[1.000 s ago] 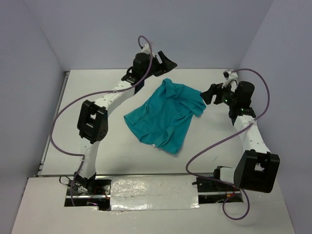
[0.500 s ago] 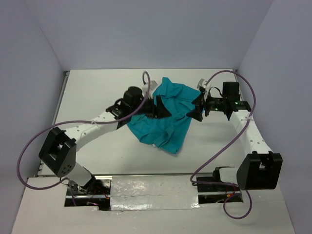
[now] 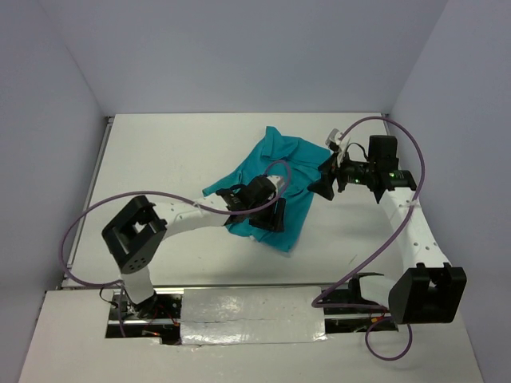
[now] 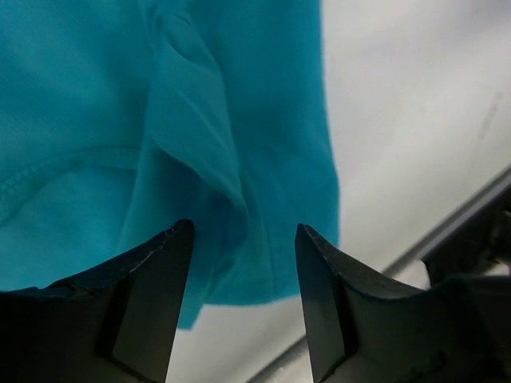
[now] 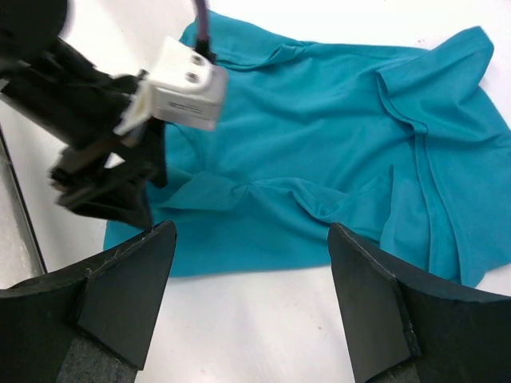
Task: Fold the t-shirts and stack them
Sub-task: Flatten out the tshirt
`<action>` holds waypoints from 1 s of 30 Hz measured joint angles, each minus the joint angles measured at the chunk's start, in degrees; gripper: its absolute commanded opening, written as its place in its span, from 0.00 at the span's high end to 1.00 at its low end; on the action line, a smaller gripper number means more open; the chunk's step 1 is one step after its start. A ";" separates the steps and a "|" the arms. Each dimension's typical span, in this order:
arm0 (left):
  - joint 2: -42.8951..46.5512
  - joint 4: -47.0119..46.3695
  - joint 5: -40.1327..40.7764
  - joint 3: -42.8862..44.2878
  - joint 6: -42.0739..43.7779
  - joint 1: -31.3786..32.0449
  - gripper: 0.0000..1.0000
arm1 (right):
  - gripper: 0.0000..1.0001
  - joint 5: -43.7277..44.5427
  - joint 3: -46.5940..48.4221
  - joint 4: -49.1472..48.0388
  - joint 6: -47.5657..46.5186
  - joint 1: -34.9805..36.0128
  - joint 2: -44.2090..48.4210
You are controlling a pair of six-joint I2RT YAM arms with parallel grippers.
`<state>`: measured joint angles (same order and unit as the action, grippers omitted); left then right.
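The teal t-shirt point(image 3: 275, 179) lies crumpled and spread on the white table, mid-back. My left gripper point(image 3: 277, 217) is open and hovers over the shirt's near right part; in the left wrist view its open jaws frame a fold and the shirt's near edge point(image 4: 239, 159). My right gripper point(image 3: 319, 185) is open and empty beside the shirt's right edge. In the right wrist view the shirt point(image 5: 335, 128) fills the upper part, with bare table between the fingers, and the left gripper point(image 5: 112, 159) shows over the cloth at left.
The white table point(image 3: 160, 152) is walled by grey panels at back and sides. Purple cables loop from both arms, one lying over the shirt point(image 3: 275, 166). A taped strip point(image 3: 247, 307) runs along the near edge by the arm bases.
My left arm has swung from beyond the shirt's far edge to above its near part. My right gripper has moved a little nearer and to the left. The shirt lies as before.
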<state>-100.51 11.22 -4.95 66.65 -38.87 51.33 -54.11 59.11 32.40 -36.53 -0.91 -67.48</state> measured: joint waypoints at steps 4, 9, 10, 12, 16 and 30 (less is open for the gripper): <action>-5.88 2.62 4.22 5.66 1.31 0.52 0.40 | 0.16 0.39 -0.63 0.31 0.50 -0.17 0.33; -10.82 4.94 8.76 12.37 2.62 1.68 0.60 | 0.16 0.72 -0.63 0.39 0.68 -0.52 0.57; -10.95 5.20 9.18 12.83 2.78 1.90 0.64 | 0.16 0.76 -0.66 0.42 0.68 -0.63 0.63; -10.95 5.64 9.79 13.42 3.04 2.25 0.73 | 0.16 0.79 -0.66 0.44 0.68 -0.87 0.72; -10.95 5.73 10.69 13.07 3.89 2.54 0.99 | 0.16 0.81 -0.76 0.39 1.01 -1.29 0.87; 11.58 16.31 14.12 12.50 7.48 2.40 1.00 | 0.16 2.08 -1.31 -0.24 2.38 -2.47 1.16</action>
<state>-88.92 27.53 9.17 79.15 -31.40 53.74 -52.03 57.80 32.16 -34.15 -3.38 -66.32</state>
